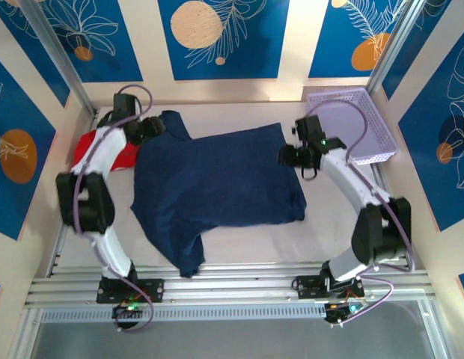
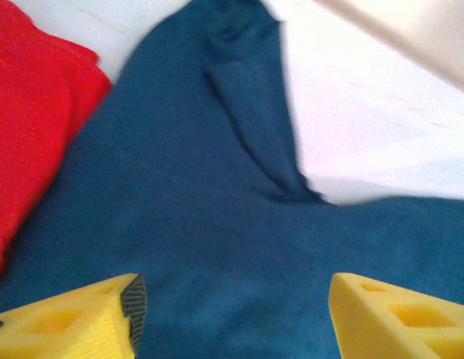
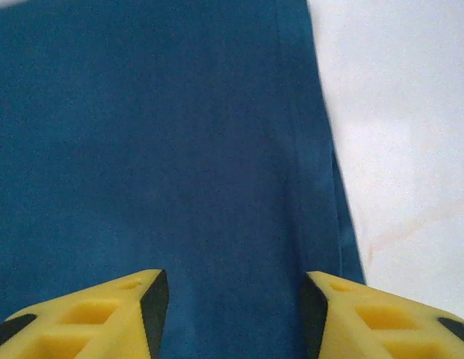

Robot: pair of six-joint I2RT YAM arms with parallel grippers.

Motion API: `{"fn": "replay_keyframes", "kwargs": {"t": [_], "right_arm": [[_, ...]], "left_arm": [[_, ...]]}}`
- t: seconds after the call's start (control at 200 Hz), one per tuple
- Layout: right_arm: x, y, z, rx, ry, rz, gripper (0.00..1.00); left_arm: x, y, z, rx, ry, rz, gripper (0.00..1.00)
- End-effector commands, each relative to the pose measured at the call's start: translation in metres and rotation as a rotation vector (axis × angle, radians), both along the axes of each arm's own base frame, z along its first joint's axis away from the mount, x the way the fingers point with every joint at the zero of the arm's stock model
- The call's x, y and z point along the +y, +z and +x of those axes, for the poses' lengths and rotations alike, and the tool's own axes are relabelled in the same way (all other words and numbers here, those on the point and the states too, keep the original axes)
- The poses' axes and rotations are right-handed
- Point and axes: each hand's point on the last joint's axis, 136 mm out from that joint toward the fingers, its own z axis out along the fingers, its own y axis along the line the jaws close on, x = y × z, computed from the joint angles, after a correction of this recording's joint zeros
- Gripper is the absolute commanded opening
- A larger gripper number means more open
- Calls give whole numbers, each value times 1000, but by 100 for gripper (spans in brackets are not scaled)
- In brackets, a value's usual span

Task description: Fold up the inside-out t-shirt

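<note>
We see the inside-out t-shirt lying flat across the middle of the table, one sleeve toward the far-left corner, another toward the near edge. Our left gripper hovers over the far-left sleeve, jaws apart with nothing between them; our right gripper hangs over the shirt's right edge, likewise parted and empty. A red garment lies against the shirt by the left edge
</note>
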Motion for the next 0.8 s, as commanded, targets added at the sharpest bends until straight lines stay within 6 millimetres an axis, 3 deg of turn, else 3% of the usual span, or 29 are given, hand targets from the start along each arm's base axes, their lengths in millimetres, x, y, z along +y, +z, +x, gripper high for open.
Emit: {"fn": "replay_keyframes", "kwargs": {"t": [0.0,0.085,0.195,0.295,0.355,0.43,0.505,0.6,0.69,0.795], "right_arm": [[-15,-48,-61,215,-102,-38,52],[-19,-71,-83,292,-143,-55,50],[-24,-92,-101,359,-163,-118,49],[-26,-104,-102,400,-166,-148,47],[-27,-106,-101,421,-167,-160,46],[-32,-106,-98,421,-170,-192,44],[-41,-107,-96,430,-175,-216,40],[-46,-110,-92,444,-181,-191,29],[-42,-110,-87,440,-172,-142,21],[-41,-107,-85,437,-169,-103,16]], "left_arm": [[-63,8,-39,-88,-130,-115,65],[-83,-19,-91,-29,-188,-98,65],[-85,-47,-150,29,-219,-19,66],[-94,-64,-179,73,-281,41,66],[-110,-71,-187,91,-353,57,66],[-153,-74,-193,54,-509,58,66],[-215,-65,-206,-55,-747,76,66],[-279,-67,-224,-219,-988,181,65],[-318,-80,-229,-292,-1124,258,64],[-349,-99,-232,-314,-1229,317,63]]}}
